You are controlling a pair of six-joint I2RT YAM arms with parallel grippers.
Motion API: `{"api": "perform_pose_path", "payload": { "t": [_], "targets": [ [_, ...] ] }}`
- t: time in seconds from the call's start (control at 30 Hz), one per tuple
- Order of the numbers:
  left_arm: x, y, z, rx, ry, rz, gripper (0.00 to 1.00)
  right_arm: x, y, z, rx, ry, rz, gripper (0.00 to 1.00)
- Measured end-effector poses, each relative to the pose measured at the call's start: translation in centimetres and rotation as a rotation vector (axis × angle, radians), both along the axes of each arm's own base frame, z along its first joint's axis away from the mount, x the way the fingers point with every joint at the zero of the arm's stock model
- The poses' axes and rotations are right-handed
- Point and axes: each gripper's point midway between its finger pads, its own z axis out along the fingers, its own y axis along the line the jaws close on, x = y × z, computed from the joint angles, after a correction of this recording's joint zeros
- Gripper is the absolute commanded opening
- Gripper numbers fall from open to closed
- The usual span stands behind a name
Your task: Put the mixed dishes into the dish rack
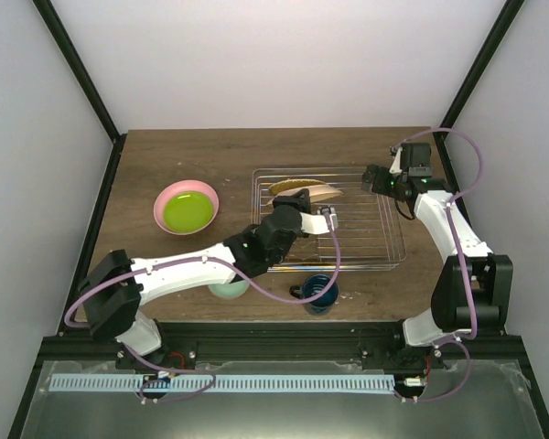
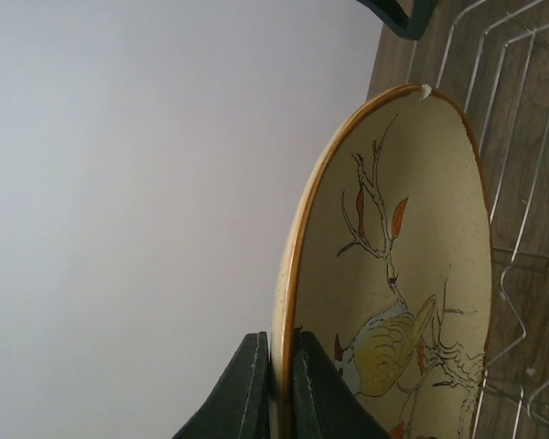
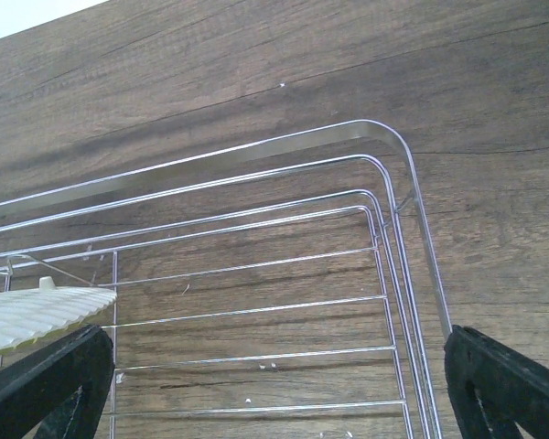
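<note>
My left gripper (image 1: 293, 212) is shut on the rim of the cream floral plate (image 1: 304, 193) and holds it on edge over the dish rack (image 1: 384, 240). In the left wrist view the jaws (image 2: 279, 370) pinch the plate (image 2: 412, 265) with rack wires (image 2: 522, 174) behind it. My right gripper (image 1: 377, 179) is open and empty above the rack's far right corner; its fingers (image 3: 46, 384) spread wide over the rack wires (image 3: 384, 174), and the plate's edge (image 3: 37, 315) shows at left. The lime-green plate (image 1: 187, 212) lies on the pink plate (image 1: 165, 197). The mint bowl (image 1: 229, 290) is partly hidden under my left arm. The dark blue mug (image 1: 320, 294) stands near the front.
The wooden table (image 1: 165, 155) is walled by white panels and black frame posts on the left, back and right. The mug and bowl stand close to the table's near edge, just in front of the rack. My left arm crosses above the bowl.
</note>
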Motion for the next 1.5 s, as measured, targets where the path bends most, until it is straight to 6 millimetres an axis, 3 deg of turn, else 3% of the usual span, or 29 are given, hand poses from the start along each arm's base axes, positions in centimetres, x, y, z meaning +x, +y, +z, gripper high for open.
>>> {"api": "perform_pose_path", "payload": {
  "t": [0.23, 0.9, 1.17, 1.37, 1.5],
  "targets": [
    [0.5, -1.1, -0.5, 0.015, -0.007, 0.020, 0.00, 0.0, 0.0, 0.0, -0.004, -0.001, 0.002, 1.00],
    [0.3, -0.7, -2.2, 0.048, 0.031, 0.054, 0.00, 0.0, 0.0, 0.0, -0.007, -0.002, 0.004, 1.00],
    [0.7, -1.1, -5.2, 0.099, 0.062, 0.071, 0.00, 0.0, 0.0, 0.0, -0.007, -0.002, 0.004, 1.00],
    [0.7, -1.3, -5.6, 0.107, 0.060, 0.072, 0.10, 0.0, 0.0, 0.0, -0.009, -0.003, 0.006, 1.00],
    [0.7, -1.4, -5.6, 0.100, 0.061, 0.071, 0.22, 0.0, 0.0, 0.0, -0.009, -0.003, 0.007, 1.00]
  ]
}}
